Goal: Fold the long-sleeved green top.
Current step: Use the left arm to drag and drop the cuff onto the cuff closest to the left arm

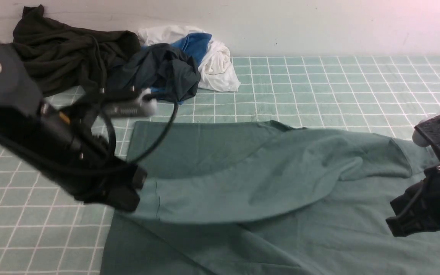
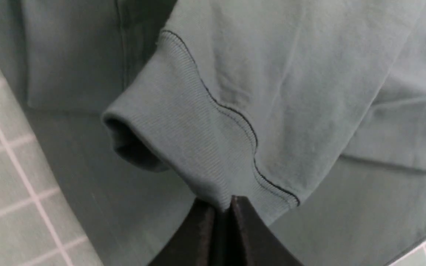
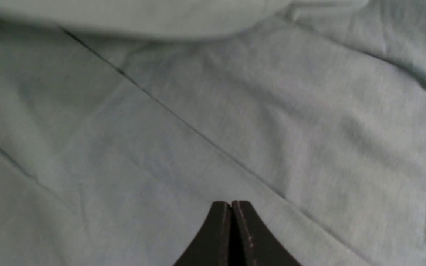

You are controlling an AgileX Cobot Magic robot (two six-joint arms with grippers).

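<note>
Left gripper (image 2: 229, 207) pinching sleeve cuff (image 2: 176, 122) of the top (image 1: 243, 179), which lies at the worktop's (image 1: 319, 84) near edge; right gripper (image 3: 231, 207) pressed together, holding nothing, over its right part.

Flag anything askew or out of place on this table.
On the green top, one sleeve runs slantwise across the body, its cuff pinched in the left hand. By the far wall, a dark olive garment, a navy garment and white and blue cloth sit in a crumpled heap.
</note>
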